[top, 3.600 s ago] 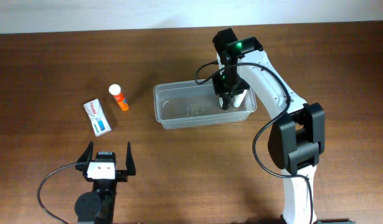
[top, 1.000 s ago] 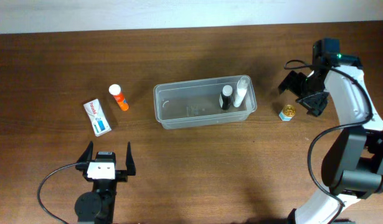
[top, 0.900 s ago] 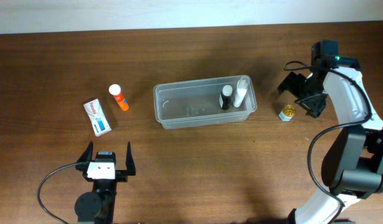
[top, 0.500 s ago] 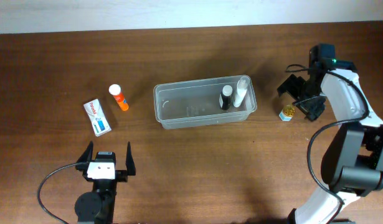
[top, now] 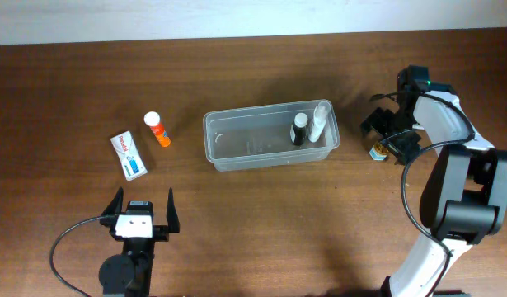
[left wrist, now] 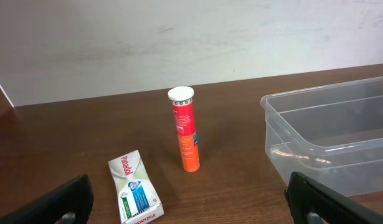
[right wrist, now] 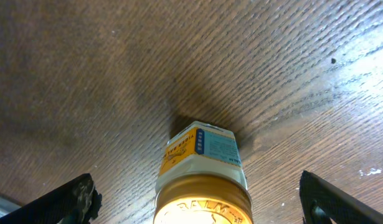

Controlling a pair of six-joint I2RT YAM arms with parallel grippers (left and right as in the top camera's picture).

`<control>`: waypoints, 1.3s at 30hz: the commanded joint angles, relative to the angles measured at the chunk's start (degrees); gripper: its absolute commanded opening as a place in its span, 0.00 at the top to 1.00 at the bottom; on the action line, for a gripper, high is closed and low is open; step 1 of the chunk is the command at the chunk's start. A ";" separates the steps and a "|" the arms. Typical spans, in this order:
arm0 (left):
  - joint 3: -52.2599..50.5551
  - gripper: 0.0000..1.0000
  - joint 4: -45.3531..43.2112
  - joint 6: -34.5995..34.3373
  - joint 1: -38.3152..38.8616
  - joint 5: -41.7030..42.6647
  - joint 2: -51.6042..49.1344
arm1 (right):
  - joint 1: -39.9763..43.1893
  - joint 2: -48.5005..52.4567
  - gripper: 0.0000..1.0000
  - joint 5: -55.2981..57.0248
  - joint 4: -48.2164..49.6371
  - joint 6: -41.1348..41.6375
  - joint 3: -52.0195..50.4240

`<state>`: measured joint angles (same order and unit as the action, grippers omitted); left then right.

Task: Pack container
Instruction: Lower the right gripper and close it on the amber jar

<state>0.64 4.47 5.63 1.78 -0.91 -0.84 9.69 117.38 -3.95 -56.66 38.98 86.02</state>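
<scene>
The clear container [top: 237,160] stands mid-table and shows at the right of the left wrist view [left wrist: 340,127]. Inside its right end stand a white-capped black bottle [top: 299,129] and a white bottle [top: 319,120]. My right gripper [top: 387,136] is open and straddles a small gold-lidded jar [top: 377,151] to the right of the container. In the right wrist view the jar [right wrist: 203,155] sits between the fingers [right wrist: 76,198] with a gap on each side. My left gripper [top: 143,210] rests open near the front edge, holding nothing.
An orange tube with a white cap [top: 157,129] stands left of the container, also in the left wrist view [left wrist: 185,129]. A white and blue box [top: 129,155] lies beside it [left wrist: 136,197]. A white wall runs along the table's far edge.
My right arm left the container, where the white bottle now stands, swung right, then moved left and lower until its open fingers flank the jar. The left arm stayed still.
</scene>
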 commanded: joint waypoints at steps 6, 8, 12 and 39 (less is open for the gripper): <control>-0.11 0.00 0.26 0.92 -0.31 -0.33 0.44 | -0.31 1.42 0.12 1.22 0.81 0.52 -0.35; -0.11 0.00 0.26 0.92 -0.31 -0.33 0.44 | -0.33 1.51 0.14 1.20 0.79 0.52 -0.48; -0.11 0.01 0.26 0.92 -0.31 -0.33 0.44 | -0.31 1.97 0.23 1.20 1.14 0.52 -1.05; -0.11 0.01 0.26 0.92 -0.31 -0.33 0.44 | -0.33 2.27 0.42 1.22 1.16 0.24 -1.29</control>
<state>0.64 4.47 5.63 1.78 -0.91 -0.84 9.69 119.22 -3.95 -55.46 38.94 85.17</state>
